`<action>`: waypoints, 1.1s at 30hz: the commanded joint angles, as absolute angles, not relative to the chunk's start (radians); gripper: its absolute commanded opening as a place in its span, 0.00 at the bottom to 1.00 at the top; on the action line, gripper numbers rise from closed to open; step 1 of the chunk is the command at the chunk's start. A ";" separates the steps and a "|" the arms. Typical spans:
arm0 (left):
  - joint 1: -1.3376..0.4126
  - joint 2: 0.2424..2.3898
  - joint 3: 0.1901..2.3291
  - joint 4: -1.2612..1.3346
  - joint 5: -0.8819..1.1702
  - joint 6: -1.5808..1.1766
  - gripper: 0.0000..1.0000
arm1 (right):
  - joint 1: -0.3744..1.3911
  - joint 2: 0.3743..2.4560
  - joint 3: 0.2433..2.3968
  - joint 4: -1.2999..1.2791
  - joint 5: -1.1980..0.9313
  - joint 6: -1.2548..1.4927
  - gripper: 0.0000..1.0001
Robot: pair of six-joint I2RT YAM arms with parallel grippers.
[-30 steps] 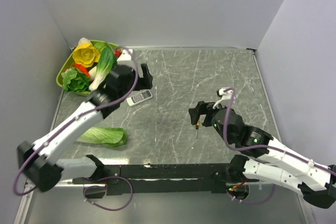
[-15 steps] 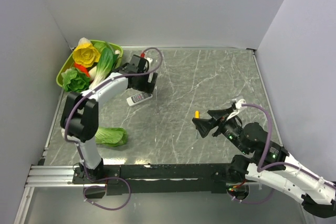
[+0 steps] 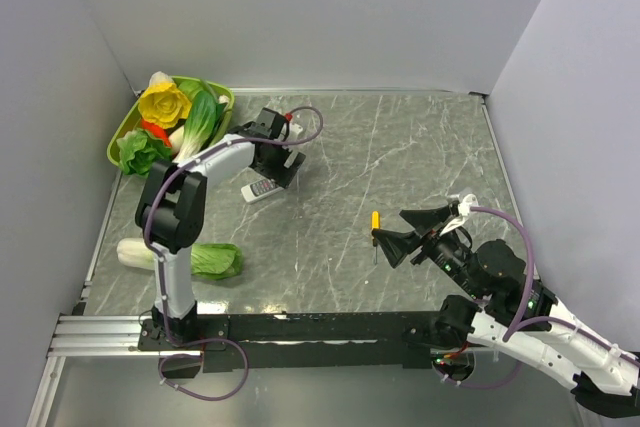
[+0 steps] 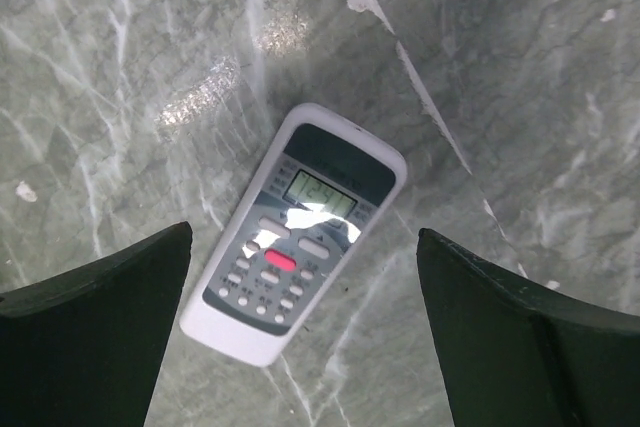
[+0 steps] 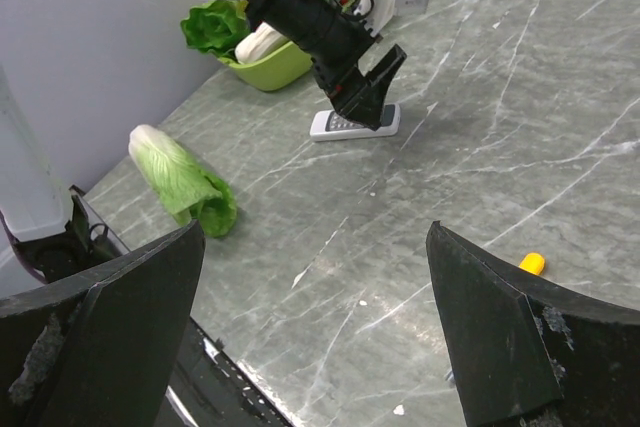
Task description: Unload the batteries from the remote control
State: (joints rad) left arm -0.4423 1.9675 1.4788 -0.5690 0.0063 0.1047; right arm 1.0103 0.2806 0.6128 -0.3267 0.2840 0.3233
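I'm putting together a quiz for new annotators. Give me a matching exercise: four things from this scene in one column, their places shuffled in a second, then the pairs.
Things
1. remote control
2. yellow-handled screwdriver
3. loose cabbage
4. green bowl of vegetables

Places
A. far-left corner of the table
B. lying on the table close by the open right gripper
C. face up, below the open left gripper
D. on its side, near-left part of the table

Pairs: 1-C, 2-B, 3-D, 4-A
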 commanded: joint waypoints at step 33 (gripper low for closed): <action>-0.485 1.996 1.414 -0.591 0.052 0.054 0.75 | 1.017 0.276 0.578 -0.336 0.360 0.356 1.00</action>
